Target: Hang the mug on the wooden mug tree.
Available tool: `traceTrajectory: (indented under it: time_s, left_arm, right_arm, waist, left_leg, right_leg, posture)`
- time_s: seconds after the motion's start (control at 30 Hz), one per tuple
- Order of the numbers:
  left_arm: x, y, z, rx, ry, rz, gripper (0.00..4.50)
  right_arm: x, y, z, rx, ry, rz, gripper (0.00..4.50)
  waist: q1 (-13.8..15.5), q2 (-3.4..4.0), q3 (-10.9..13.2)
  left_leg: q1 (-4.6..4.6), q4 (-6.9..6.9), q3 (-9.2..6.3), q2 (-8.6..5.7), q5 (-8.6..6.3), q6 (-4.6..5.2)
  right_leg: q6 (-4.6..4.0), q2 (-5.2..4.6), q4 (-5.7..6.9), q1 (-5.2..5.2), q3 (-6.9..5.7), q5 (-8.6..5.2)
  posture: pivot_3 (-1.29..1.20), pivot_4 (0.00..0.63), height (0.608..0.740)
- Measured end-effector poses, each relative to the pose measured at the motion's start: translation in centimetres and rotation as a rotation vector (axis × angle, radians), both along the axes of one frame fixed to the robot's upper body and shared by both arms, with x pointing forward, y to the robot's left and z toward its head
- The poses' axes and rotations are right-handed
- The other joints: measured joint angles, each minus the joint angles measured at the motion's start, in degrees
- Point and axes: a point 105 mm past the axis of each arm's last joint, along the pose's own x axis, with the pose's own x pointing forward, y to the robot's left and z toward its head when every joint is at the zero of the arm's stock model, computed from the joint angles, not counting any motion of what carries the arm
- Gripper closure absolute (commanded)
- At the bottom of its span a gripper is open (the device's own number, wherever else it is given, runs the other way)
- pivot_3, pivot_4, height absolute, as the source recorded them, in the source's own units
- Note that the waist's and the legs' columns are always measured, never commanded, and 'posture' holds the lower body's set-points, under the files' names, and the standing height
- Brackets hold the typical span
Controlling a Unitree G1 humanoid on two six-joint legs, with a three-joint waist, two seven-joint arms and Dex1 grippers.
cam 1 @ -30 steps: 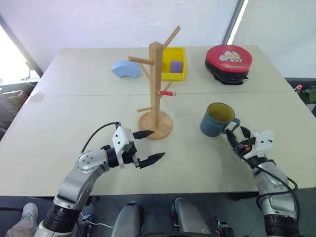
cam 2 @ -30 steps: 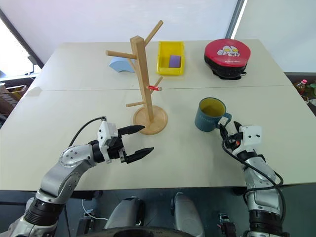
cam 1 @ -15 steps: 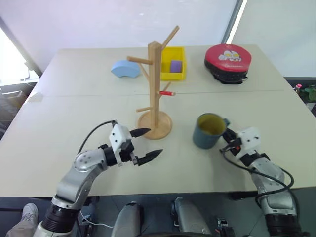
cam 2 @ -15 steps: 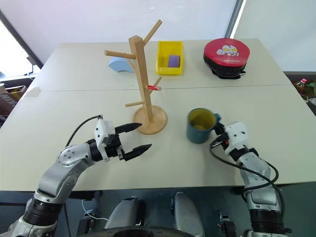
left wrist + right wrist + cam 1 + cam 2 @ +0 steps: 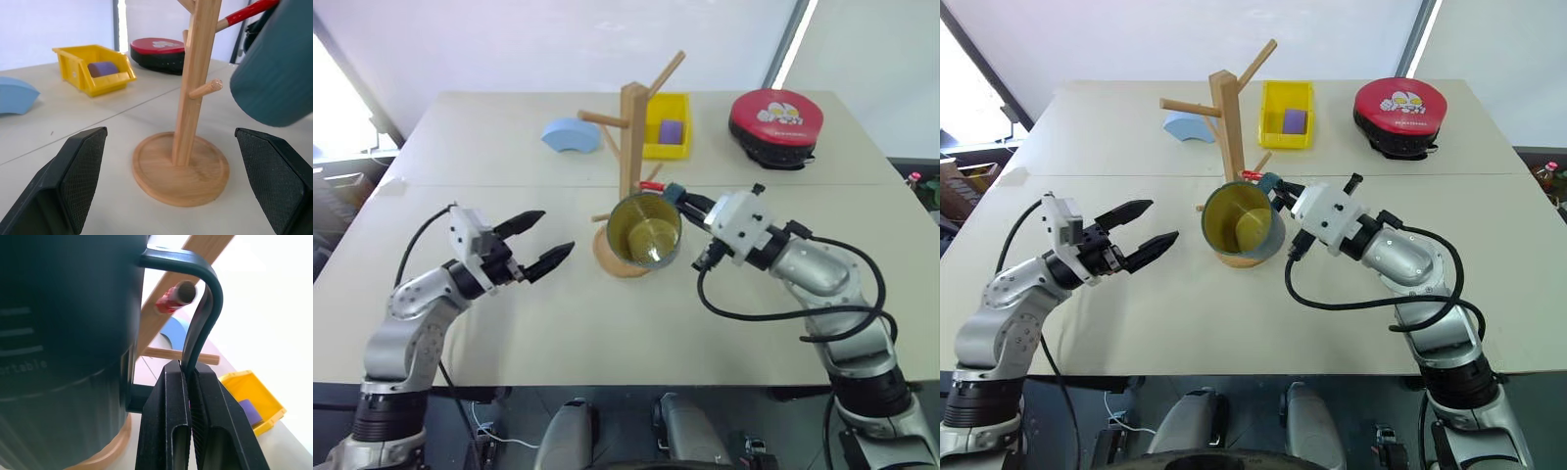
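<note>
**Right wrist view: mug handle nearing the red-tipped peg**

Right wrist view: the right gripper [image 5: 188, 377] has its jaws clamped on the mug [image 5: 63, 318] handle, just beside the red-tipped peg [image 5: 175, 296].

Left eye view: the mug is airborne before the wooden mug tree [image 5: 630, 147]. The left gripper [image 5: 540, 239] waits with jaws wide above the worktop [image 5: 607, 323].

Next, I judge: thread the handle over the peg.

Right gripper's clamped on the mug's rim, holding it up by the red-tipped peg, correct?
Not the rim. The right gripper is shut on the mug's handle, as the right wrist view shows. It is held up by the red-tipped peg.
</note>
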Motion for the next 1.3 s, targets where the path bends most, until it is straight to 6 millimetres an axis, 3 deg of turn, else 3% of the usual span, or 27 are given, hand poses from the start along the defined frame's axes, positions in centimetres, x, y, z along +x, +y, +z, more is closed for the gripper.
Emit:
traceTrajectory:
  time_s: [0.47, 0.87, 1.03, 1.2, 1.3]
  left_arm:
    - [-0.4, -0.2, 0.1, -0.002, 0.006, -0.01, 0.0]
    - [-1.2, -1.0, 2.1, -0.02, -0.002, -0.097, 0.0]
    - [-1.2, -1.0, 2.4, -0.017, -0.015, -0.088, 0.0]
    - [-1.1, -0.9, 2.5, -0.02, -0.018, -0.08, 0.0]
    - [-0.5, -0.4, 2.3, -0.046, -0.008, -0.034, 0.0]
  right_arm:
    - [0.7, 0.2, 0.3, -0.03, -0.006, 0.003, 4.41]
    - [2.4, 1.5, 0.1, -0.108, 0.027, -0.011, 4.41]
    - [2.6, 1.6, 0.7, -0.11, 0.009, -0.014, 2.11]
    - [1.9, 1.2, 0.9, -0.106, -0.002, 0.009, 2.11]
    - [1.5, -0.6, 1.0, -0.039, 0.022, -0.01, 2.11]
  waist:
    - [-0.31, 0.01, 0.0]
    - [-0.3, 0.01, 0.02]
    - [-0.31, 0.01, 0.02]
    - [-0.15, 0.01, 0.02]
    - [-0.14, 0.0, 0.02]
  left_leg:
    - [0.05, -0.01, -0.01, 0.05, 0.0, 0.0]
    - [0.02, -0.04, 0.0, 0.06, 0.0, 0.0]
    - [0.02, -0.04, 0.0, 0.06, 0.0, 0.0]
    - [-0.01, -0.05, -0.01, 0.06, 0.0, 0.0]
    - [-0.01, -0.04, 0.0, 0.04, 0.0, 0.0]
  right_leg:
    - [0.0, 0.06, 0.07, -0.01, 0.0, 0.0]
    - [-0.01, 0.05, 0.07, -0.06, 0.0, 0.0]
    - [-0.01, 0.05, 0.07, -0.07, 0.0, 0.0]
    - [-0.01, 0.05, 0.05, -0.07, -0.01, 0.0]
    - [0.0, 0.03, 0.03, -0.05, 0.0, 0.0]
  posture:
    - [0.0, 0.15, 0.74]
    - [0.0, 0.15, 0.74]
    - [0.0, 0.15, 0.74]
    - [0.0, 0.15, 0.74]
    - [0.0, 0.15, 0.74]
